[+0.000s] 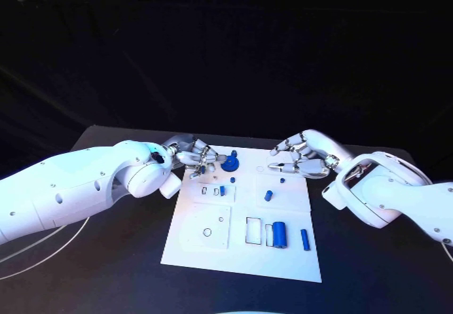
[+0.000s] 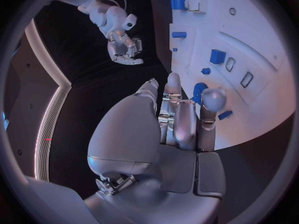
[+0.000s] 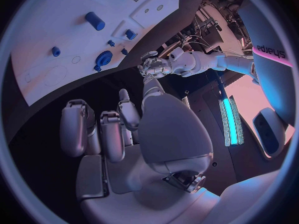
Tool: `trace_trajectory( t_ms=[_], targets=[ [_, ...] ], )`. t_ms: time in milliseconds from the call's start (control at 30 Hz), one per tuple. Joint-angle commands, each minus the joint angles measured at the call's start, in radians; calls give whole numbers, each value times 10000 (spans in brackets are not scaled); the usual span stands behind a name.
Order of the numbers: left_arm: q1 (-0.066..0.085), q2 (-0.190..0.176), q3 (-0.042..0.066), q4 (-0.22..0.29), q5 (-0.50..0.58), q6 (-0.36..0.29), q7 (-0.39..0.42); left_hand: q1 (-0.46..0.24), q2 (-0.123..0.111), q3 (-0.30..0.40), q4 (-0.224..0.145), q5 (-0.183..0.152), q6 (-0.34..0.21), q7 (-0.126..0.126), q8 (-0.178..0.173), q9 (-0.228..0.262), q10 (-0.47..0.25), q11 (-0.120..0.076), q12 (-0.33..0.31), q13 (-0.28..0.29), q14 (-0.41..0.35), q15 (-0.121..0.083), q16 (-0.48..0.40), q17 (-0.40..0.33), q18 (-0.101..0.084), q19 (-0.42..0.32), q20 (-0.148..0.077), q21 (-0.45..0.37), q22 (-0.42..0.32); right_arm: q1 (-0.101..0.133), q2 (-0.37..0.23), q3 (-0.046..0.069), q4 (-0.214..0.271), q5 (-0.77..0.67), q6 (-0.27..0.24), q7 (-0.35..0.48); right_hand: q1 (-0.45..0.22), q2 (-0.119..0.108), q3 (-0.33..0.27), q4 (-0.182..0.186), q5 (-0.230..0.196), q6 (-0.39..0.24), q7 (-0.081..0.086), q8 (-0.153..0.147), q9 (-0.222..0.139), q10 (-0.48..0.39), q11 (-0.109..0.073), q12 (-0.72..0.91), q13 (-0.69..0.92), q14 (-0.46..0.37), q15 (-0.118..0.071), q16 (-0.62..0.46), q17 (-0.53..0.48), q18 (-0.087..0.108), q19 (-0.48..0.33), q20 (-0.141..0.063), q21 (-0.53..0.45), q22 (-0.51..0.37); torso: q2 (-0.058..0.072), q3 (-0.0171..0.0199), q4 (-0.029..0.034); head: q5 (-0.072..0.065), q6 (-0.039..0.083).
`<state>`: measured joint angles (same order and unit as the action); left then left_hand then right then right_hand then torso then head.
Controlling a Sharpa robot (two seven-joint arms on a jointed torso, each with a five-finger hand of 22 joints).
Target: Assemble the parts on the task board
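Standing by the black table (image 1: pixel 113 275), I see the white board (image 1: pixel 203 252) lying in the middle, with both hands up at its far end. The left hand (image 1: pixel 194 159) hangs over the board's far left corner, fingers bent downward and close together; nothing shows between them, though I cannot tell for certain from above. From its wrist, the fingers (image 2: pixel 177 119) reach toward the board's edge near a blue round part (image 2: pixel 199 89), and a small blue piece (image 2: pixel 225 115) lies just beside one fingertip. From the head view that round blue part (image 1: pixel 230 162) sits just beside the left hand.

The right hand (image 1: pixel 300 159) hovers at the far right corner, fingers curled inward with nothing in them. Its wrist view shows the fingers (image 3: pixel 102 134) well apart from the board (image 3: pixel 74 45), over dark table.

Near the front of the board a blue cylinder (image 1: pixel 279 231) lies beside an outlined slot (image 1: pixel 254 230), with a thin blue bar (image 1: pixel 305 239) just right of it. A small blue peg (image 1: pixel 269 195) stands mid-board.
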<state>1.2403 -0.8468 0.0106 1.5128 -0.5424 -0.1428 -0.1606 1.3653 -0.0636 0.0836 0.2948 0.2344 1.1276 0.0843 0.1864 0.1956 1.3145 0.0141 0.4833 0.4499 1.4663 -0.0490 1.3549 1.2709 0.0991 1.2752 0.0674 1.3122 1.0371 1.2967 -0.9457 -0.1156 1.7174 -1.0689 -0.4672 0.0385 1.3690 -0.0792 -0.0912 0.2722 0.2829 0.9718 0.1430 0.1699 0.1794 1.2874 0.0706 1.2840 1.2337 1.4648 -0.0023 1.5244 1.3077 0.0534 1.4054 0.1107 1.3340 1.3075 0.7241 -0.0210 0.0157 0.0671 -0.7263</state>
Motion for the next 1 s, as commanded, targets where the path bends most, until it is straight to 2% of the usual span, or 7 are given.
trace_trajectory(
  t_ms=[33,167,267,367,467,600,1000],
  targets=[
    [145,184,4,-131,-2230,828,-1846,-169,-66,11,-72,-37,71,-32,166,272,-39,-77,941,924,711,-27,1187,1866,-276,800,-69,948,1660,35,-165,1,9,997,303,480,73,58,-86,3,66,88,-17,54,12,9,-88,64,17,784,-58,-26,1540,118,-2,-83,-32,672,-85,58,-6,10,-44],
    [367,493,1,-234,-3659,1249,-2790,-915,61,-147,-55,-22,23,-176,570,1036,280,-183,4339,4329,1003,-141,2049,2868,-598,1809,-214,1816,3412,66,-353,1,-62,1118,256,419,62,58,-120,10,113,104,-29,84,18,23,-100,73,20,780,-70,-38,1518,113,13,-96,-23,684,-107,90,2,28,-95],
    [536,731,-2,-260,-4333,1636,-3502,-1228,91,-392,-50,-45,-128,-214,915,1717,416,-261,5863,5908,1045,-184,2159,2999,-768,2337,-307,2172,4267,77,-416,1,-121,1133,217,348,56,58,-141,14,145,112,-36,102,22,31,-107,75,18,773,-77,-51,1491,114,12,-104,-32,679,-116,112,6,35,-104],
    [643,911,-3,-266,-4646,1988,-4075,-1444,117,-565,-36,-49,-192,-255,1118,2095,521,-271,6387,6453,1045,-208,2159,2999,-857,2599,-343,2341,4701,84,-444,1,-180,1121,180,267,51,61,-154,18,165,115,-40,113,24,36,-111,78,18,768,-81,-62,1470,116,10,-109,-40,675,-106,131,-12,53,-117],
    [722,1128,-8,-342,-4869,2313,-4588,-1643,128,-734,-26,-59,-301,-254,1225,2354,492,-269,6525,6613,1045,-211,2159,2999,-900,2718,-364,2418,4903,88,-468,1,-220,1092,149,179,37,61,-184,28,204,122,-48,135,28,43,-119,79,13,759,-90,-81,1433,118,8,-118,-56,666,-94,110,8,34,-142],
    [791,1429,-32,-530,-5128,2692,-5161,-1823,164,-922,-21,-65,-411,-255,1317,2604,461,-267,6624,6736,1045,-212,2159,2999,-920,2776,-372,2455,5001,92,-492,1,-260,1043,130,71,23,63,-216,39,256,119,-54,154,31,38,-126,68,-5,752,-98,-97,1405,122,3,-128,-76,655,-89,113,-1,60,-186],
    [916,2094,-196,-1218,-5527,3437,-5680,-2028,187,-1282,-17,-67,-543,-270,1485,3027,471,-274,6812,6959,1045,-214,2159,2999,-950,2854,-374,2510,5146,97,-525,0,-299,945,138,-111,0,62,-301,61,425,78,-61,188,31,34,-136,51,-38,744,-112,-121,1370,125,1,-147,-112,639,-81,90,-2,72,-286]
  ],
)
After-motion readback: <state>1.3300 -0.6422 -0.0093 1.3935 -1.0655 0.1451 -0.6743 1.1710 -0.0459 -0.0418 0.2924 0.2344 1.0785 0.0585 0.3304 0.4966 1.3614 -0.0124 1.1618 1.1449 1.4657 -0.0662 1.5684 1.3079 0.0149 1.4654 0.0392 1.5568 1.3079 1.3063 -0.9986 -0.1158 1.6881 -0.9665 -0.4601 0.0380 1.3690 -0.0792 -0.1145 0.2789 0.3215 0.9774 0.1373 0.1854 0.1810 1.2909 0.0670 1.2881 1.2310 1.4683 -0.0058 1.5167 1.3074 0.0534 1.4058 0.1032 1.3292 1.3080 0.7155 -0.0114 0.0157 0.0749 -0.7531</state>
